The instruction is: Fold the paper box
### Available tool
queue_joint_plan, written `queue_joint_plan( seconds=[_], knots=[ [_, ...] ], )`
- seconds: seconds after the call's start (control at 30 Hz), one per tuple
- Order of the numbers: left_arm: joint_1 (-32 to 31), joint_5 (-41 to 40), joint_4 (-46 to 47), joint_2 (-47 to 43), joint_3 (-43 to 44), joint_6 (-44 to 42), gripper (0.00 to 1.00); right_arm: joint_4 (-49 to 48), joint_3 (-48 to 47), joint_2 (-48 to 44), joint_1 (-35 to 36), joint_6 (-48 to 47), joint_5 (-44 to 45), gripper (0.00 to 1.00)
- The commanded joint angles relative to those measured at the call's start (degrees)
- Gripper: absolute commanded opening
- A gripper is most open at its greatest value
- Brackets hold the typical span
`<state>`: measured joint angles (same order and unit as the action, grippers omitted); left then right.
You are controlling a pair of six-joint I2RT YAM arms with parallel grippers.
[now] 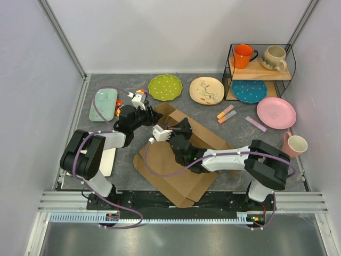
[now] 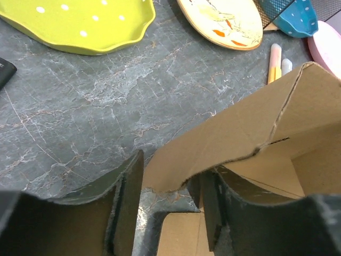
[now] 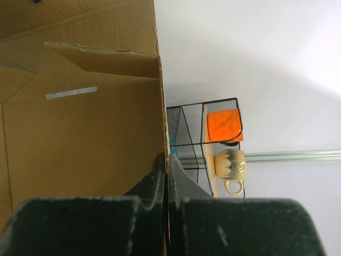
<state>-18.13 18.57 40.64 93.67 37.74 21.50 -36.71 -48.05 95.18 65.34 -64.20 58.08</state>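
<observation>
Paper box (image 1: 181,186) lies partly folded on the grey table (image 1: 117,176), under and around both of your pincers, with its flat base reaching back toward the arm bases.

Your left pincer (image 1: 154,114) has its fingers apart. In the left wrist view, the left pincer (image 2: 171,170) sits at the curved lower edge of a raised flap of the paper box (image 2: 240,133), one finger (image 2: 130,202) to each side of it. You cannot tell from these views whether either pad touches the card. Ahead of this pincer, past a stretch of bare table (image 2: 80,117), lies the green dotted plate (image 2: 80,26). The cream plate (image 2: 224,21) is ahead and to its right.

Your right pincer (image 1: 183,126) is clamped together on the box. In the right wrist view, the fingers of the right pincer (image 3: 166,157) meet with the edge of an upright wall running into the seam between them. That wall of the paper box (image 3: 80,133) fills everything to the left of the fingers and carries a pale strip (image 3: 71,92). To the right of the fingers, well beyond them, stands the wire rack (image 3: 202,138) with the orange mug (image 3: 224,125) and the cream mug (image 3: 230,164).

From above, the two pincers are close together over the far-left part of the box.
</observation>
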Motion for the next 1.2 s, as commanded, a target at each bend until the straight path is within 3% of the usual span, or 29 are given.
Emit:
queue_joint_plan(
  seconds=[0.0, 0.13, 0.27, 0.73, 1.17],
  knots=[
    [-0.4, 2.0, 1.9, -0.6, 2.4, -3.4, 0.49, 0.9, -0.4, -1.0, -0.3, 3.0, -1.0, 0.0],
    [-0.4, 0.7, 1.1, -3.8, 1.2, -4.6, 0.2, 1.1, 0.1, -1.5, -0.6, 3.1, -1.0, 0.0],
    [-0.5, 0.6, -0.6, -8.1, 0.9, -3.6, 0.03, 1.1, 0.8, -1.8, -0.7, 3.2, -1.3, 0.0],
    [-3.6, -2.7, -7.5, -16.8, -2.9, 5.3, 0.02, -2.7, 0.1, 1.2, -0.8, 0.3, 1.9, 0.0],
    [-6.1, -6.9, -5.1, -19.2, -12.0, 16.3, 0.02, -9.6, 0.0, 4.4, 0.2, -4.1, 4.8, 0.0]
  ],
)
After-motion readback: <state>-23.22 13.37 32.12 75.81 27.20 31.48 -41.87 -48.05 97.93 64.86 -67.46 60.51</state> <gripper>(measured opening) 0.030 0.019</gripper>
